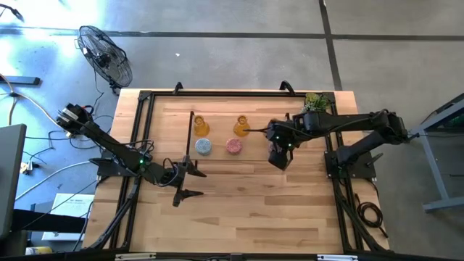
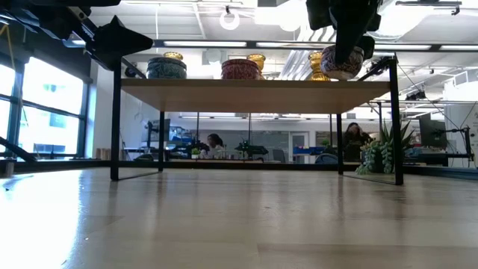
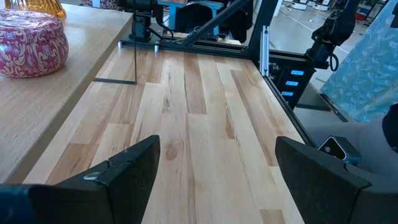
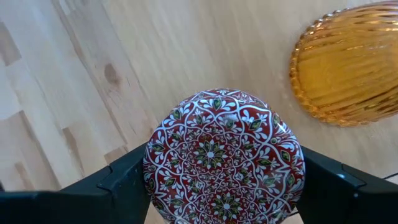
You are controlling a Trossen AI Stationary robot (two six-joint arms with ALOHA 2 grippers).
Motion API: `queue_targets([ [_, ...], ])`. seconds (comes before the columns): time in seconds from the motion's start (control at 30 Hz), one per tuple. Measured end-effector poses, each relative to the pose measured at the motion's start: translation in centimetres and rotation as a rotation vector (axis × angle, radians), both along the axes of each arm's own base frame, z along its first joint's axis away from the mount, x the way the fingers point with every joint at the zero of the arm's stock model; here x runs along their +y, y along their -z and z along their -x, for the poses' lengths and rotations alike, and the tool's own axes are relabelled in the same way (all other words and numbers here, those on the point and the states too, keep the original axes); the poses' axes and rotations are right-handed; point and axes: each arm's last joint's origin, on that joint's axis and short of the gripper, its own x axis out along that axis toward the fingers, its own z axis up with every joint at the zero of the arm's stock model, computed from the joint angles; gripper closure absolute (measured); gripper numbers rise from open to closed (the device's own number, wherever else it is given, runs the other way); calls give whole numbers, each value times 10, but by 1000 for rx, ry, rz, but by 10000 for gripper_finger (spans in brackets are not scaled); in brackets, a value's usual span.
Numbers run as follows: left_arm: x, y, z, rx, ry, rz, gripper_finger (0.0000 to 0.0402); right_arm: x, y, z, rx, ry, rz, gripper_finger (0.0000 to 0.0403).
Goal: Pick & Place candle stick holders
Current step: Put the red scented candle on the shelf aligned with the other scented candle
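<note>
A wooden shelf [image 2: 254,93] on a black frame stands on the table. On it stand a blue squat holder [image 1: 204,146], a pink one [image 1: 233,146] and two amber glass holders [image 1: 201,125] [image 1: 241,127]. A third amber holder [image 2: 317,63] shows in the low view and beside my right gripper in its wrist view [image 4: 348,62]. My right gripper [image 1: 279,156] is shut on a round holder with a red and white pattern [image 4: 224,155] at the shelf's right end. My left gripper [image 1: 187,181] is open and empty, near of the shelf. My right gripper pinches the patterned holder by its round sides [image 4: 154,174] between the two fingers, which point down from above. The holder stays upright with its base [image 2: 342,75] at the level of the shelf top. Whether it rests on the shelf, I cannot tell.
A green plant sprig [image 1: 315,101] stands at the table's far right corner. Black frame rails [image 1: 145,130] run along the table's edges. Bare wood lies on the near half of the table [image 1: 246,210]. People sit in the room behind [image 2: 215,142].
</note>
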Motion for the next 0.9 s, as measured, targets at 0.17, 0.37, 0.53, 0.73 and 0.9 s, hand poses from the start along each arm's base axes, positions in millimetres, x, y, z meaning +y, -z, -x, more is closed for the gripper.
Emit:
queue_targets([
  [0.17,0,0,0,0,0,0,85,0,0,-1,-14,-3,-10,100],
  [0.37,0,0,0,0,1,0,85,0,-1,-3,-30,-4,-15,84],
  [0.53,0,0,0,0,0,0,85,0,2,-2,-23,-1,-13,60],
  [0.73,0,0,0,0,0,0,85,1,5,-3,-26,-1,-35,37],
  [0.9,0,0,0,0,0,0,85,1,5,-3,-24,-8,-32,34],
])
